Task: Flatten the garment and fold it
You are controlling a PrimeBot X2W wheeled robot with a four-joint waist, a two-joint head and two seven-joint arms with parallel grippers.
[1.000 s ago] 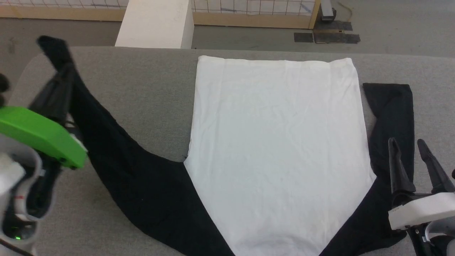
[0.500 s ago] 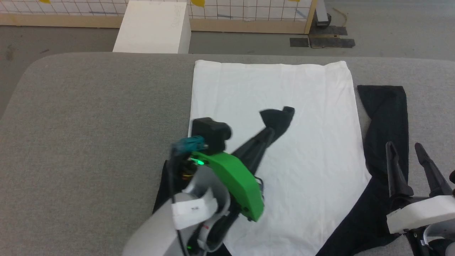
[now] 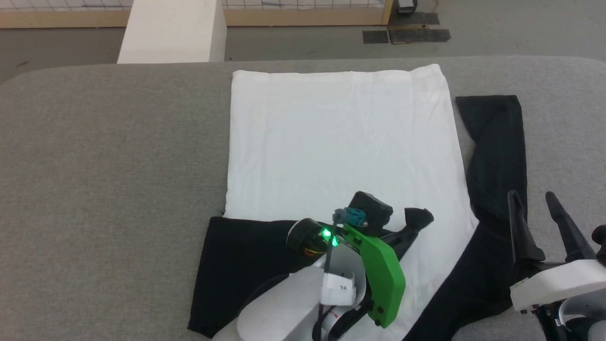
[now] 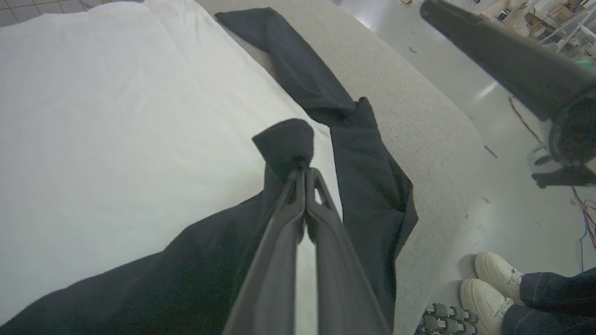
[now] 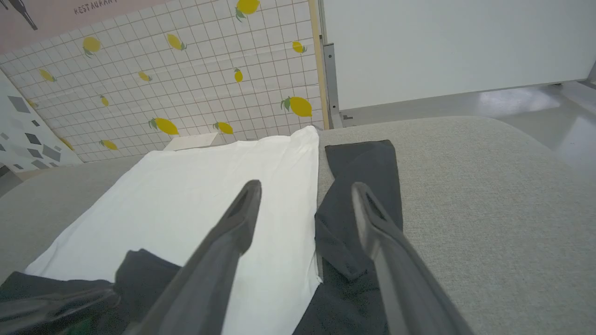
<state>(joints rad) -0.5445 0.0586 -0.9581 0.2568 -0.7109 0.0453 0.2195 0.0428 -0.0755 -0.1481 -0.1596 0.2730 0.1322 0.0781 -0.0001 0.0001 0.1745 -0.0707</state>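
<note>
1. Fabric at the near end of the garment (image 3: 341,142) is cut off by the head view's bottom edge and partly hidden behind the pale left forearm (image 3: 284,308), so the neckline cannot be made out.
2. The left gripper (image 3: 411,226) is clamped on the cuff of the left black sleeve. That sleeve lies sideways across the near part of the white body, with the cuff toward the robot's right.
3. The left wrist view shows the fingers (image 4: 279,242) pressed together on that cuff. It also shows a person's white shoes (image 4: 493,284) on the floor past the edge of the table (image 3: 118,166).
4. The right gripper (image 3: 532,196) hangs with its jaws spread wide and holds nothing, beside the right sleeve.
5. The right sleeve lies along the body's right edge with its cuff pointing away.
6. The white body lies flat on the grey table. Its long axis runs away from the robot, with the hem farthest.
7. The right wrist view adds a lemon-patterned tiled wall (image 5: 186,93) beyond the table.
</note>
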